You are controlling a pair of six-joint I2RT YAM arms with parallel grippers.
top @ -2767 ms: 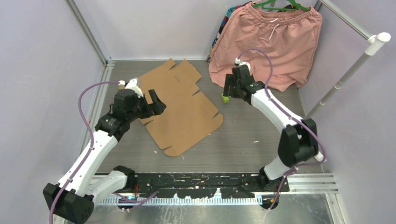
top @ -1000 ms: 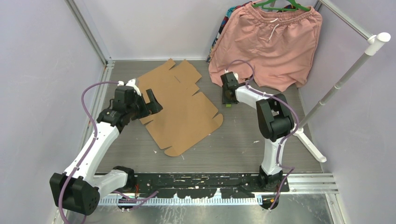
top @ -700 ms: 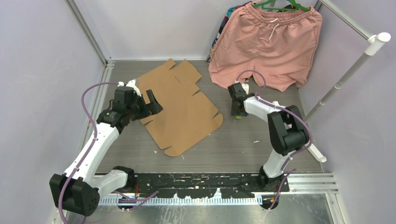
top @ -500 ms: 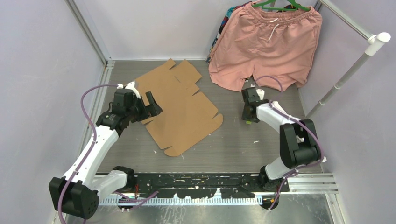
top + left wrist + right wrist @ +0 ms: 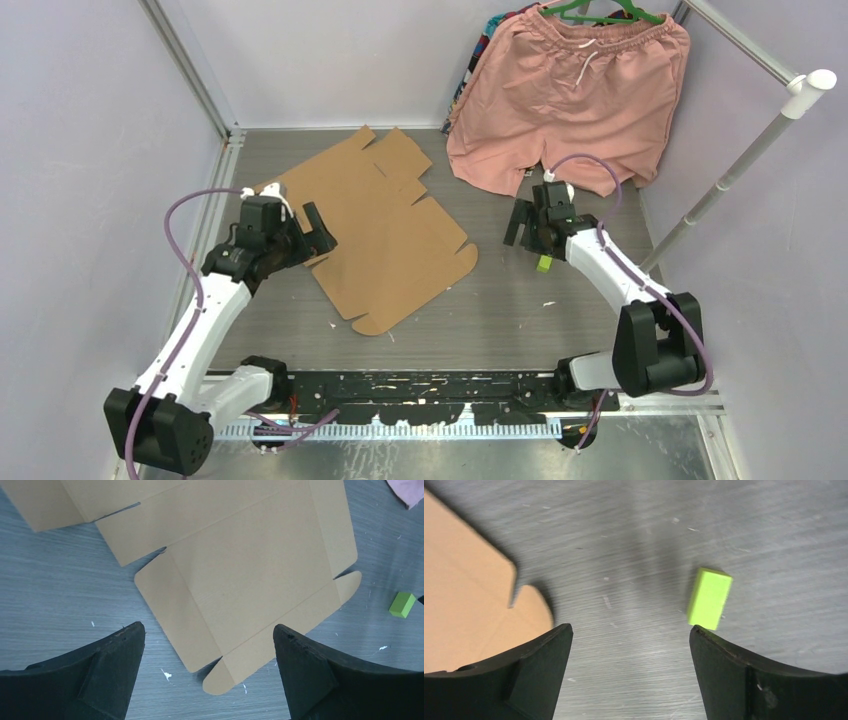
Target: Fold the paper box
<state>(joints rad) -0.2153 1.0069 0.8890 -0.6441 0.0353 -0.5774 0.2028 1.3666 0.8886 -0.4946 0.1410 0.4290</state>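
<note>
The paper box [image 5: 385, 235] is a flat brown cardboard sheet with flaps and notched tabs, lying unfolded on the grey table left of centre. My left gripper [image 5: 312, 230] hovers over the sheet's left edge, open and empty. In the left wrist view its jaws [image 5: 207, 630] stand wide over a rounded corner tab of the paper box [image 5: 250, 570]. My right gripper [image 5: 528, 238] is open over bare table to the right of the sheet, apart from it. In the right wrist view [image 5: 630, 627] nothing lies between the fingers, and a corner of the paper box [image 5: 464, 605] shows at left.
A small lime-green block [image 5: 709, 598] lies on the table just beyond my right fingertip, also visible from above [image 5: 543, 263]. Pink shorts [image 5: 580, 90] hang at the back right. A white pole [image 5: 750, 160] leans along the right side.
My right arm swung from near the shorts toward the front right and its jaws opened, leaving the green block on the table. The left gripper slid slightly left.
</note>
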